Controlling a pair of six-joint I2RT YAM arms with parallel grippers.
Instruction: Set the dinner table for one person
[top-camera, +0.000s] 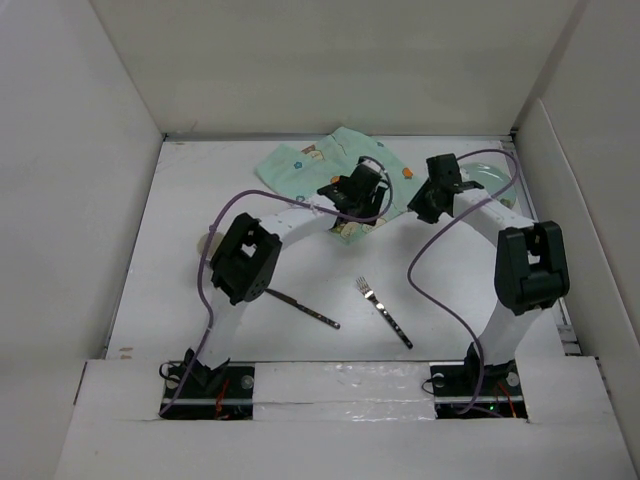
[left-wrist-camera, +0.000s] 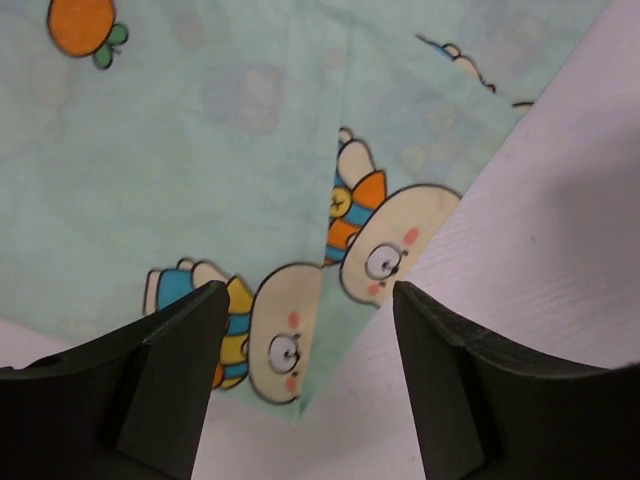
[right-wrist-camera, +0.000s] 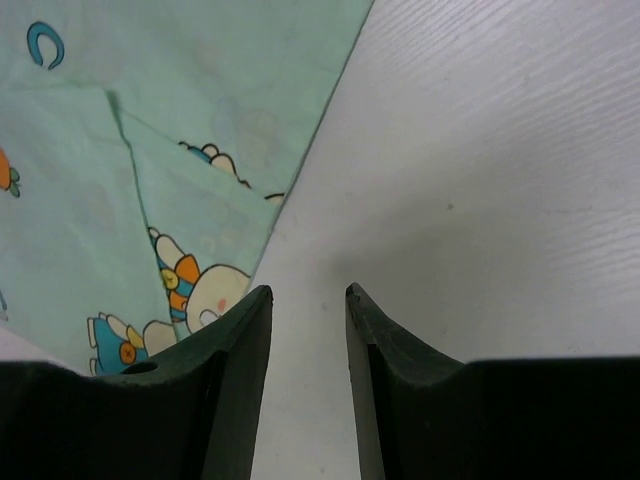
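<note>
Placemat underlies left end effector, gaping empty; right one half-open, empty.

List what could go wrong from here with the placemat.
1. The placemat lies folded over itself under the open left gripper; dishes set on it may sit unevenly.
2. The right gripper hangs open over bare dinner table beside the cloth edge; closing there would probably miss it.

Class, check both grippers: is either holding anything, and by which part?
Nothing is held. The left gripper stands open over the edge of the placemat; the right gripper stands open over the dinner table.
</note>
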